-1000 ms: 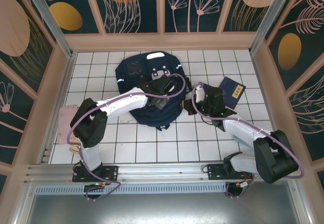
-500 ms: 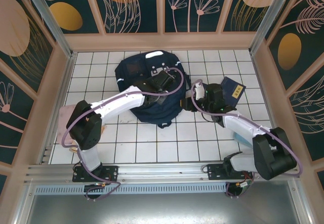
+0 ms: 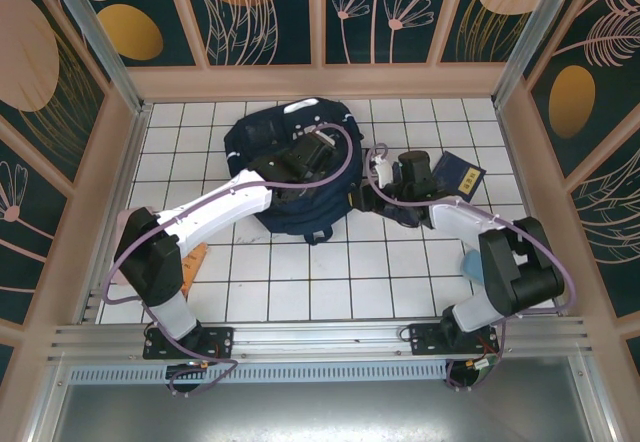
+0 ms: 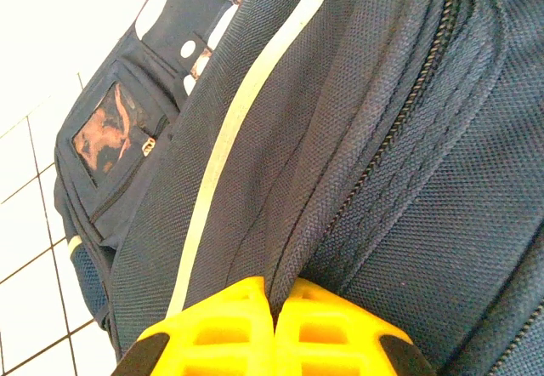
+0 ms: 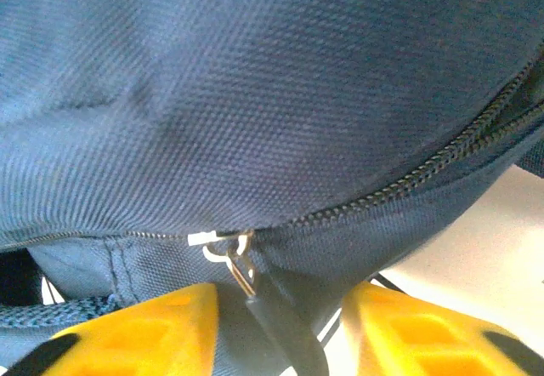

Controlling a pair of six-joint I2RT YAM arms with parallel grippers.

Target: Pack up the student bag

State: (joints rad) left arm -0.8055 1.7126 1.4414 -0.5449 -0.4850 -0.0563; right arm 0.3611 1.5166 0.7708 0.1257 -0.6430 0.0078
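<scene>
Partly unzipped, student bag (image 3: 255, 147) in left gripper's (image 4: 274, 299) pinch; right gripper (image 5: 277, 301) agape at zip-pull (image 5: 240, 267).

Two robot arms, the left arm (image 3: 215, 207) and the right arm (image 3: 470, 227), are each made of smooth white tubular links between bulky black joint housings, trailed by thin looping lilac cables (image 3: 345, 152), standing on black bases (image 3: 185, 342), and tipped with chunky yellow moulded-plastic fingers (image 4: 229, 333) with recessed grid pockets.
</scene>
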